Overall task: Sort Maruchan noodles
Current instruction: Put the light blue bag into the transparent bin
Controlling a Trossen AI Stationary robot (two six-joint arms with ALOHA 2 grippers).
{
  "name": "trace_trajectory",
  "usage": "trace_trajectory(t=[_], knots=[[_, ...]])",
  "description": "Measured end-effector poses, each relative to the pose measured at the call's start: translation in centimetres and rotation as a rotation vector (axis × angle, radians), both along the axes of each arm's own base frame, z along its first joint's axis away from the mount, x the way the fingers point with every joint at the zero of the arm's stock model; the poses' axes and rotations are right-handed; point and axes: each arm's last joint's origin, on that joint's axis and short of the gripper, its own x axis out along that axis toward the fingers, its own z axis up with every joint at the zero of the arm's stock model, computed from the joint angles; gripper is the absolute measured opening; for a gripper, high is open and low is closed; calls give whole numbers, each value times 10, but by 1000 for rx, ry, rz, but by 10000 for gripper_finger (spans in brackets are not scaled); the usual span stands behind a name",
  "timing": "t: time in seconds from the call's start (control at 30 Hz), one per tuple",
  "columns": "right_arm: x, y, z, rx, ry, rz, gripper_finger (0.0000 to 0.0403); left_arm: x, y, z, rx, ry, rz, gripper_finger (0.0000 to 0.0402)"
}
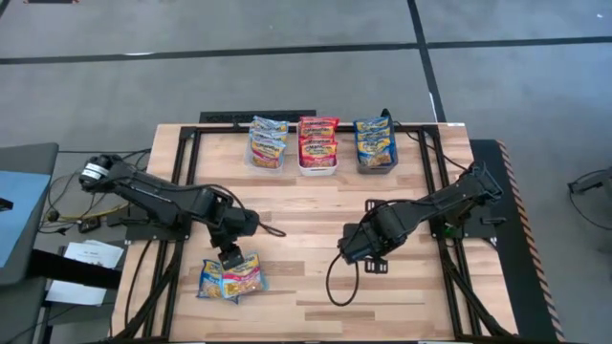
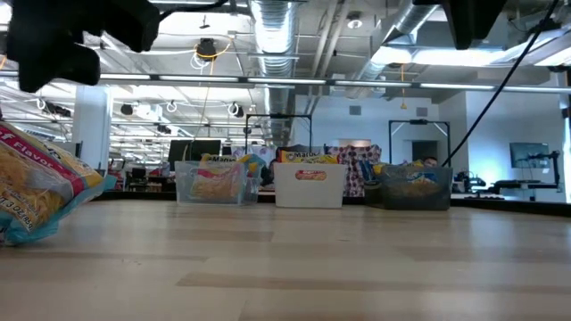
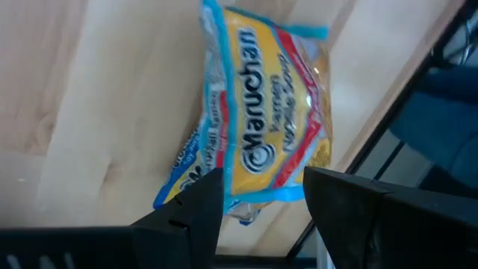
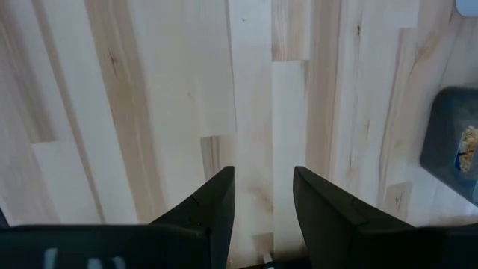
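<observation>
Two Maruchan noodle packets (image 1: 231, 277) lie side by side, partly overlapping, flat on the table near its front left. In the left wrist view the upper one (image 3: 269, 119) is yellow with pink-red and light-blue trim, and a blue-printed one (image 3: 185, 163) lies partly under it. My left gripper (image 1: 229, 255) hangs open well above their far edge, a finger (image 3: 198, 205) on either side of the upper packet's end, touching nothing that shows. Toward the table's right half, my right gripper (image 1: 367, 250) stands open, pointing down at bare wood (image 4: 261, 149).
Three bins stand in a row at the table's far edge, each holding packets: a clear one (image 1: 267, 145), a white one (image 1: 317, 148) and a grey one (image 1: 375, 145). Bare wood lies between the bins and both grippers. Cables (image 1: 335, 282) trail beside the right arm.
</observation>
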Motion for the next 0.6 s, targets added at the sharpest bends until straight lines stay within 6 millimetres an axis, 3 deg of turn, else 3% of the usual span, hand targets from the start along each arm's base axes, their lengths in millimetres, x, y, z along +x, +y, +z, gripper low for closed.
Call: trace_trajectory(t=[0.6], knots=[[3, -5, 0, -18, -15, -5, 159, 11, -18, -25, 84, 64, -112, 171]])
